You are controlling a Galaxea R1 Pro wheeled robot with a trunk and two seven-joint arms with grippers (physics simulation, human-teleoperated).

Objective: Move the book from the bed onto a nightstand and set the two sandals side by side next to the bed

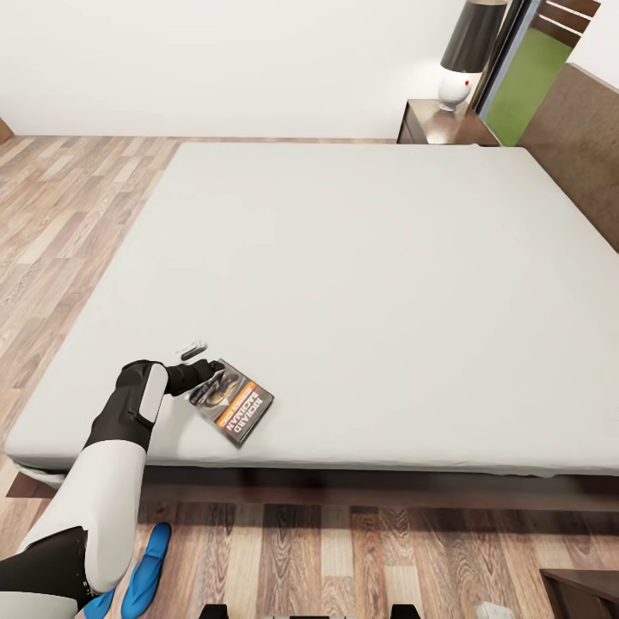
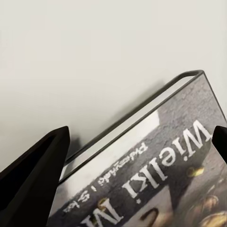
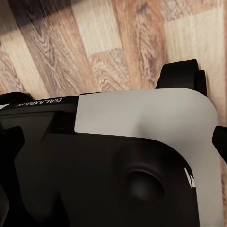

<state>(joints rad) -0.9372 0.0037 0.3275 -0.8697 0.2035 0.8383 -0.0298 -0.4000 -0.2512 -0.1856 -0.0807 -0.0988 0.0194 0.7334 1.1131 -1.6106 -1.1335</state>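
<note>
Book [image 1: 232,402] — flat on bed [image 1: 344,284], near its front edge. Left gripper [image 1: 209,372] at the book's corner, fingers [image 2: 33,170] apart. Right fingers — state cannot be told.

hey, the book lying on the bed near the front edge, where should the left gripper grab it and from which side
Probably the book's corner nearest the left gripper, approached low from the robot's left. It lies flat on the bed, thin, so fingers must straddle its edge, one above and one under.

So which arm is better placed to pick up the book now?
Left. The left gripper is already at the book on the bed, fingers open around its corner. The right wrist view looks down at the robot's base.
</note>
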